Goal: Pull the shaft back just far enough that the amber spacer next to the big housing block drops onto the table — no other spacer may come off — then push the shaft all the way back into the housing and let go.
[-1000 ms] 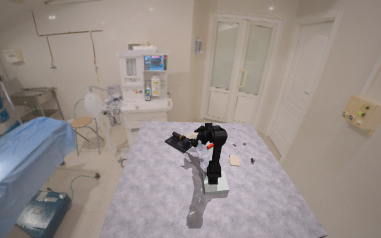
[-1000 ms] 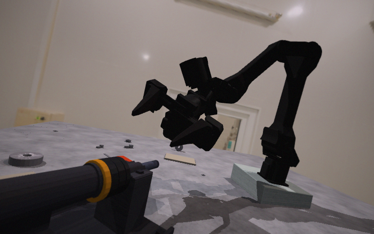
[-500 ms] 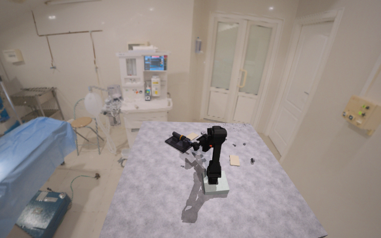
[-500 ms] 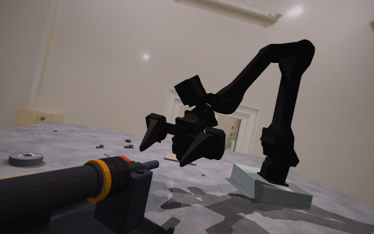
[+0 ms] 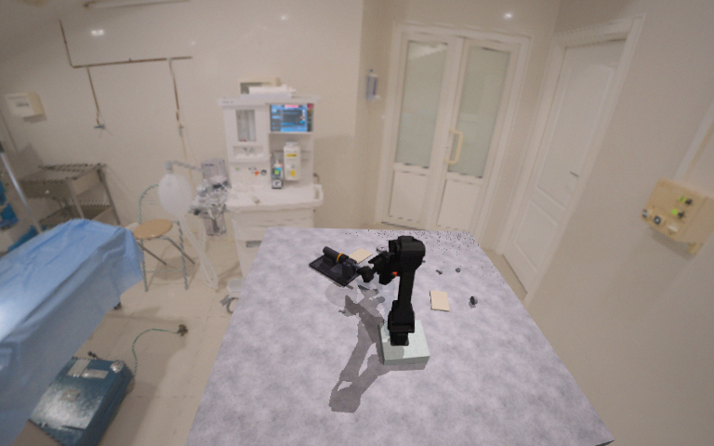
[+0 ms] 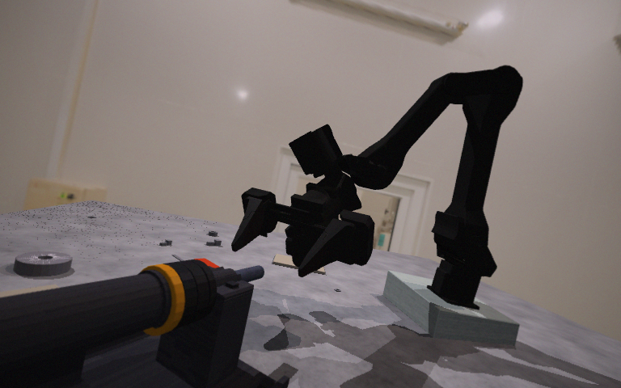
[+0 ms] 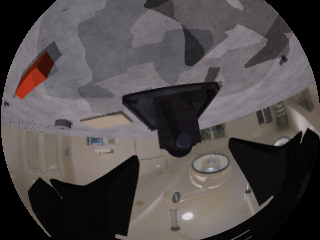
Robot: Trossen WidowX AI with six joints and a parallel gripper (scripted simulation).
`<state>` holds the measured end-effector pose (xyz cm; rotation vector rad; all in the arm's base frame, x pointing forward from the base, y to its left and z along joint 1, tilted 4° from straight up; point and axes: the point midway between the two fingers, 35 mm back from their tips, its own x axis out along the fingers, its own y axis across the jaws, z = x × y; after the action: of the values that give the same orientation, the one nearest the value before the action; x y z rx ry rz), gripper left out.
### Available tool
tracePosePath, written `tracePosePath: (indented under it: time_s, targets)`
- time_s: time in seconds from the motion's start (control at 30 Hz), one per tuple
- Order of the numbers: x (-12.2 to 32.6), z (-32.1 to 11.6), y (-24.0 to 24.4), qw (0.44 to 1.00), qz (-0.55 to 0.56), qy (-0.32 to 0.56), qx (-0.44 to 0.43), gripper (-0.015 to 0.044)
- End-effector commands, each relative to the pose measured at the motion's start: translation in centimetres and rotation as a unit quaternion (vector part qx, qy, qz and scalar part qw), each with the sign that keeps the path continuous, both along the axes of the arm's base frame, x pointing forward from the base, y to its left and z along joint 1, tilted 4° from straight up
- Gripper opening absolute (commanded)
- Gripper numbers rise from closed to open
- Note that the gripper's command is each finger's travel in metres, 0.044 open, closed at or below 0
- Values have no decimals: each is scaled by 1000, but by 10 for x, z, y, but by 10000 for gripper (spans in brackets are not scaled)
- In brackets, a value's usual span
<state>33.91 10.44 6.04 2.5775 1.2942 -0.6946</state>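
Note:
The amber spacer (image 5: 341,257) (image 6: 177,297) is a ring at the end of the large dark cylindrical housing (image 5: 328,254) (image 6: 82,306). Several black spacers (image 6: 196,285) sit tight beside it, up to a dark upright block (image 6: 205,338). The blue-grey shaft (image 6: 251,272) (image 7: 184,140) sticks out a short way past that block, towards the arm. My gripper (image 6: 268,261) (image 7: 186,152) is open and empty, a little beyond the shaft's free end, with no visible contact. In the wrist view the shaft's end faces me between the fingertips. The shaft inside the spacers is hidden.
The fixture stands on a dark base plate (image 5: 330,270) (image 7: 137,101). A red-handled tool (image 6: 207,262) (image 7: 34,76) lies beside it. Tan plates (image 5: 361,255) (image 5: 439,300), a grey ring (image 6: 43,268) (image 7: 63,124) and small dark parts lie around. The arm stands on a pale block (image 6: 476,326).

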Motion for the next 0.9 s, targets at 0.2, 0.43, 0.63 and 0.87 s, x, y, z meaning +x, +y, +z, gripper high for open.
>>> tracePosePath:
  time_s: [0.2, 0.43, 0.63, 0.87]
  targets:
    - [0, 1, 1, 1000, 1, 1, 4, 440]
    - [-4, 0, -4, 1000, 1, 1, 3, 440]
    - [-4, 0, -4, 1000, 1, 1, 3, 440]
    - [-4, 0, -4, 1000, 1, 1, 3, 440]
